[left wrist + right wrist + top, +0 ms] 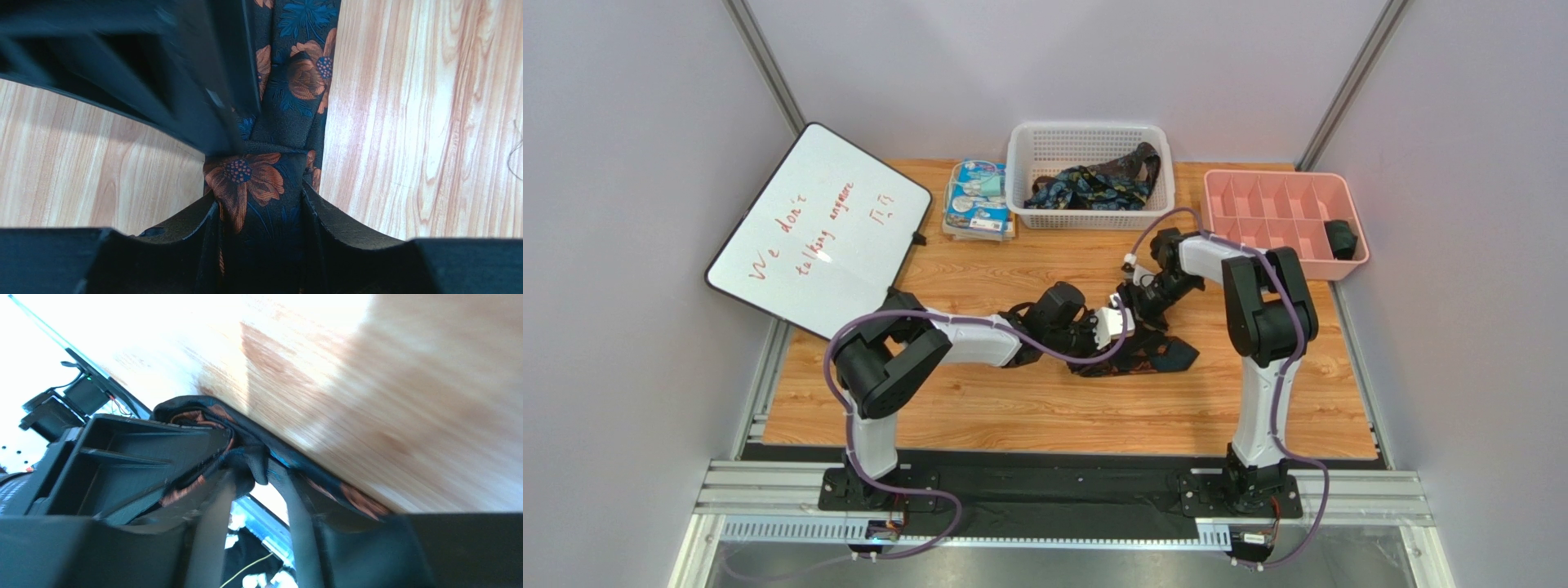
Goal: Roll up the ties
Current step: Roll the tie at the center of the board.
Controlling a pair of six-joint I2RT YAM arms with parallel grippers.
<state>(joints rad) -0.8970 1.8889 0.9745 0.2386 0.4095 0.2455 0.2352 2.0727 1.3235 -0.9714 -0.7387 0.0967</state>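
A dark tie with orange flowers (pixel 1163 355) lies on the wooden table (pixel 1014 404) in the middle, its broad end toward the right. My left gripper (pixel 1117 324) reaches in from the left and is shut on this tie; in the left wrist view the tie (pixel 294 79) runs up from between the fingers (pixel 344 220). My right gripper (pixel 1140 298) comes down right beside it, and its fingertips are opening by a fold of the tie (pixel 362 502) in the right wrist view. The two grippers nearly touch.
A white basket (pixel 1020 172) at the back holds more ties (pixel 1090 186). A pink divided tray (pixel 1271 202) at the back right holds one dark roll (pixel 1341 239). A blue-white packet (pixel 977 196) and a whiteboard (pixel 817 227) lie at the back left.
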